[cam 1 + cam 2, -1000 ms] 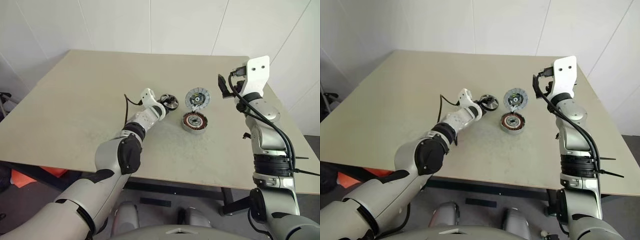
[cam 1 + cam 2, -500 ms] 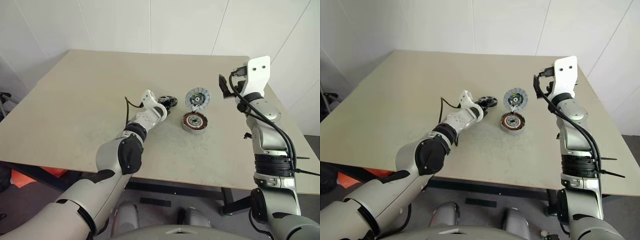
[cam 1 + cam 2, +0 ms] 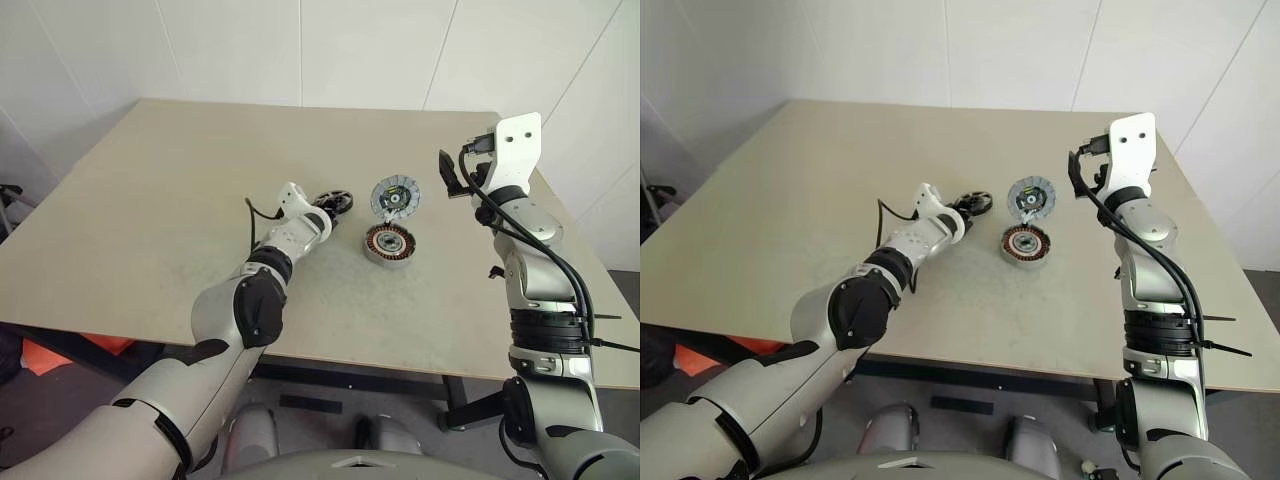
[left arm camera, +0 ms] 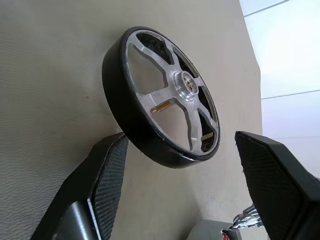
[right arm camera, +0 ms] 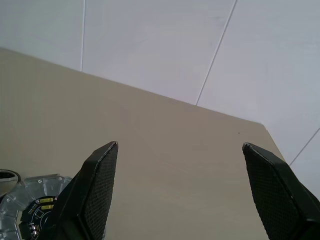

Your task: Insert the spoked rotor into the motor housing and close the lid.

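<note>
- Left wrist view puts the left tool [image 4: 180,185] astride the spoked rotor [image 4: 162,97], fingers apart, one touching the black rim, the other clear: not yet clamped.
- Spoked rotor lies on the surface [image 3: 150,200], left of the motor housing [image 3: 389,243].
- Lid [image 3: 396,196] stands open just beyond the housing.
- Right tool [image 3: 447,172] hangs raised at the right, fingers spread, empty.
- Insertion and lid closing both remain.

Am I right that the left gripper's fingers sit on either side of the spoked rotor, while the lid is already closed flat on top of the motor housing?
Not quite. The left gripper does have its fingers on either side of the spoked rotor, but the lid is not closed: in the left eye view it stands open behind the motor housing, whose copper windings remain exposed.
</note>
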Robot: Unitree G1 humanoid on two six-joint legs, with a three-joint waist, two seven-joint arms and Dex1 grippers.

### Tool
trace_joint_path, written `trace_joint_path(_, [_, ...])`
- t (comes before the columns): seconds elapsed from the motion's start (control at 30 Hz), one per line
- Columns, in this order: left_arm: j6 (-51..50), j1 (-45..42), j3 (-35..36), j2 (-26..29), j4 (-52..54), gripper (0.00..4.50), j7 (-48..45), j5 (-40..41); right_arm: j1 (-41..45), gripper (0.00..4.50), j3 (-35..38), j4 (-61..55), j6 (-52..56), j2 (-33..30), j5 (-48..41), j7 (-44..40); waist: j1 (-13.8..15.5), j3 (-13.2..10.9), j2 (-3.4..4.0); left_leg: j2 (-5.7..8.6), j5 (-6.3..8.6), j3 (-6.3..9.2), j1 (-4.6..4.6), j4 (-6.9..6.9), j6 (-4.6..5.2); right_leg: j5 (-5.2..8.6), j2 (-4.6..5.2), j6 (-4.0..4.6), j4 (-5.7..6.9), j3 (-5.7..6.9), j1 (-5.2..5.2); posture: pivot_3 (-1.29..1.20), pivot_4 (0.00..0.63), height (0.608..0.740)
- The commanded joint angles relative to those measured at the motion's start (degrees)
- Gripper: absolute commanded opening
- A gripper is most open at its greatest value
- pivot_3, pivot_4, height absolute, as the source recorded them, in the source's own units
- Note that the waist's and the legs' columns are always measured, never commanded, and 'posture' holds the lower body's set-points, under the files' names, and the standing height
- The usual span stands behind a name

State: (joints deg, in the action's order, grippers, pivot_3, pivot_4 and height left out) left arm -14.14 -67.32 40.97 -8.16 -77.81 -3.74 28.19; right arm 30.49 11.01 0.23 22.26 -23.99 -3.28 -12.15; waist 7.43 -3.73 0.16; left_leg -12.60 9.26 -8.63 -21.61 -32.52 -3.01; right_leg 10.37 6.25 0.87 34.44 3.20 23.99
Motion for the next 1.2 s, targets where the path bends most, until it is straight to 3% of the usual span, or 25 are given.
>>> trace_joint_path(0.03, [0.97,-0.15,0.58,0.1,0.56,2.98,0.15,0.99,0.62,4.5,1.28,-2.55,-0.54,-0.8,-0.32,0.71,0.0,0.0,0.0,0.0,0.0,0.0,0.0,0.0,0.0,0.0,0.0,0.0,0.0,0.0,0.0,0.0,0.0,0.74])
trace_joint_path(0.2, [1.15,0.01,0.61,0.26,0.56,1.34,0.16,1.33,0.7,4.5,1.36,-2.43,-0.59,-0.9,-0.31,0.73,0.0,0.0,0.0,0.0,0.0,0.0,0.0,0.0,0.0,0.0,0.0,0.0,0.0,0.0,0.0,0.0,0.0,0.74])
trace_joint_path(0.5, [1.36,0.01,0.38,0.34,0.58,1.34,-0.2,1.27,0.75,4.5,1.23,-2.36,-0.68,-1.09,-0.23,0.68,0.0,0.0,0.0,0.01,0.01,0.0,0.0,0.0,0.01,0.0,0.01,0.0,0.0,0.0,0.0,0.0,0.0,0.74])
trace_joint_path(0.63, [1.54,0.16,0.14,0.62,0.61,0.42,-0.52,1.02,0.75,4.5,1.17,-2.4,-0.73,-1.15,-0.13,0.7,0.0,0.0,0.0,0.01,0.01,0.0,-0.01,0.0,0.01,0.0,0.01,-0.01,0.0,0.0,0.0,0.0,0.0,0.74])
trace_joint_path(1.2, [-2.19,-0.02,-2.58,3.99,1.2,0.4,-8.35,-0.18,-0.61,4.5,1.06,-2.32,0.31,-2.61,0.28,0.13,-0.01,0.0,0.0,0.01,0.01,0.0,0.0,0.0,0.02,0.0,0.01,-0.01,-0.01,0.0,0.0,0.0,0.0,0.74])
